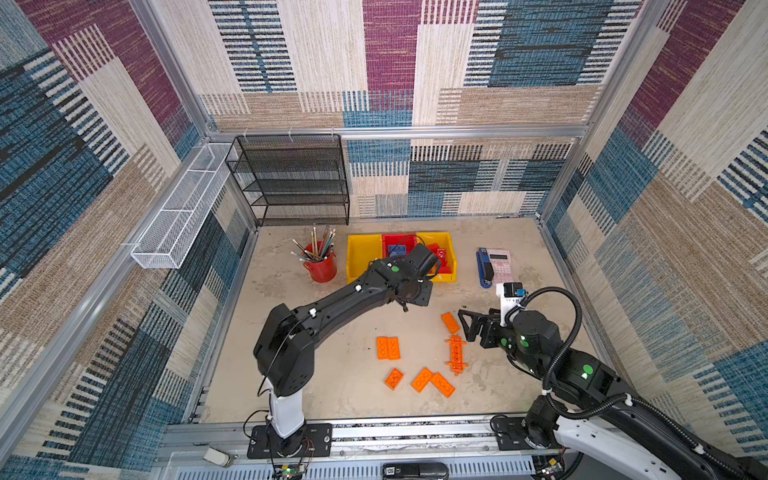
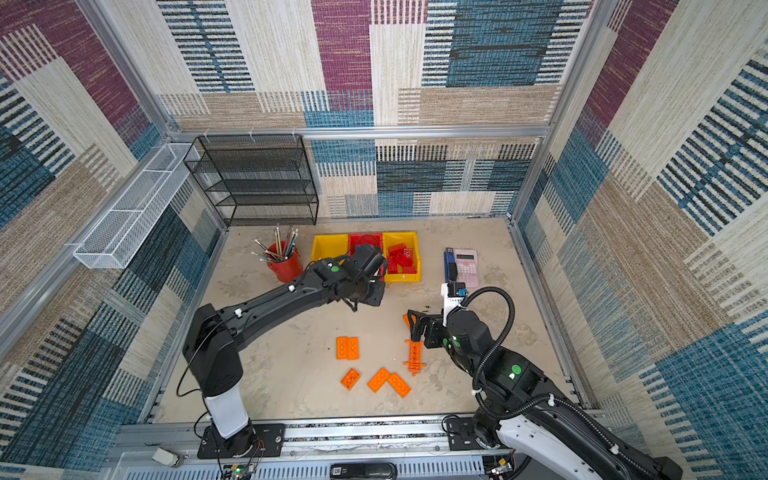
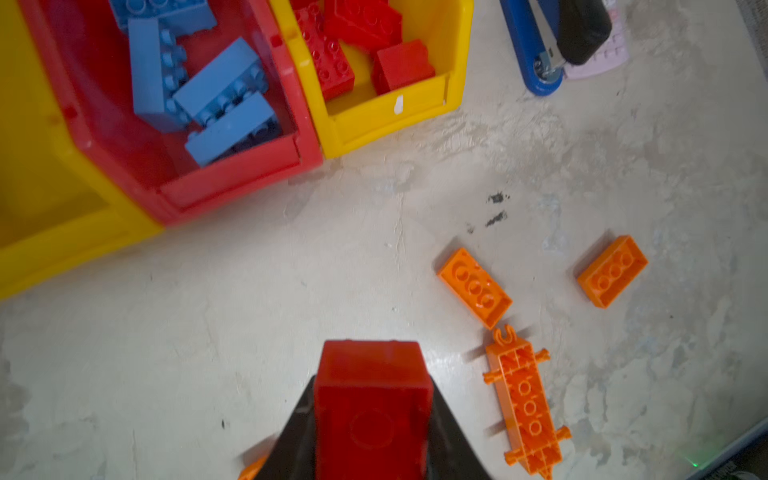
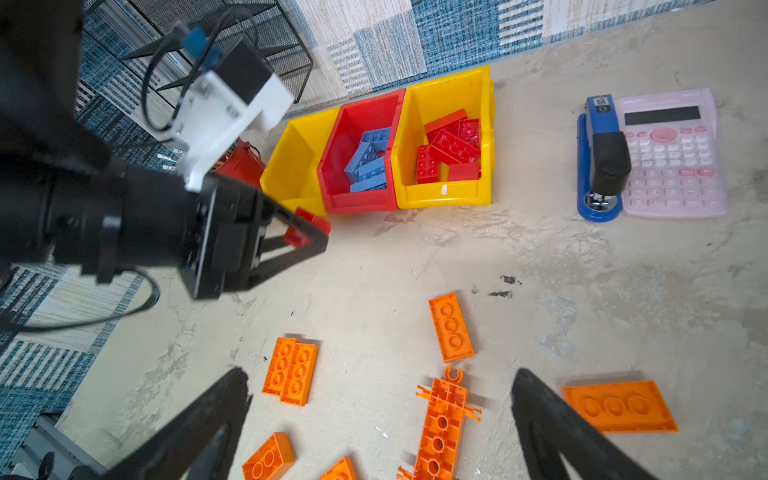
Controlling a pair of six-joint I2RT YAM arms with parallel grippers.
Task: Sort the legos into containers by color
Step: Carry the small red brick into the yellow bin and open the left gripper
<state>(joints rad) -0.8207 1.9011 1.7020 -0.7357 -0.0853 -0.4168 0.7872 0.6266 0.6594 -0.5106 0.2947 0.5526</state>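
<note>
Over on the left, the left gripper (image 4: pixel 309 237) is clamped on a small red plastic studded brick (image 3: pixel 372 399). Just ahead of its tips sit three open-topped plastic bins in a touching row. First comes a plain yellow bin (image 4: pixel 291 166), then a red bin (image 4: pixel 357 201) with blue studded bricks (image 4: pixel 368 162) in it. Last is a second yellow bin (image 4: pixel 440 199) with a pile of red bricks (image 4: pixel 451 147).

Further right, the right gripper (image 4: pixel 378 376) has its black fingers (image 4: pixel 208 419) spread wide apart, holding nothing. The long orange tabbed piece (image 4: pixel 442 419) lies between them. A pair of flat orange bricks (image 4: pixel 291 370) lies side by side near one finger, and a wide orange plate (image 4: pixel 619 405) sits just beside the other. A single orange brick (image 4: pixel 451 326) lies just past the tabbed piece. Well beyond the fingertips, a blue-and-black stapler (image 4: pixel 598 166) touches a pink calculator (image 4: pixel 673 153).
</note>
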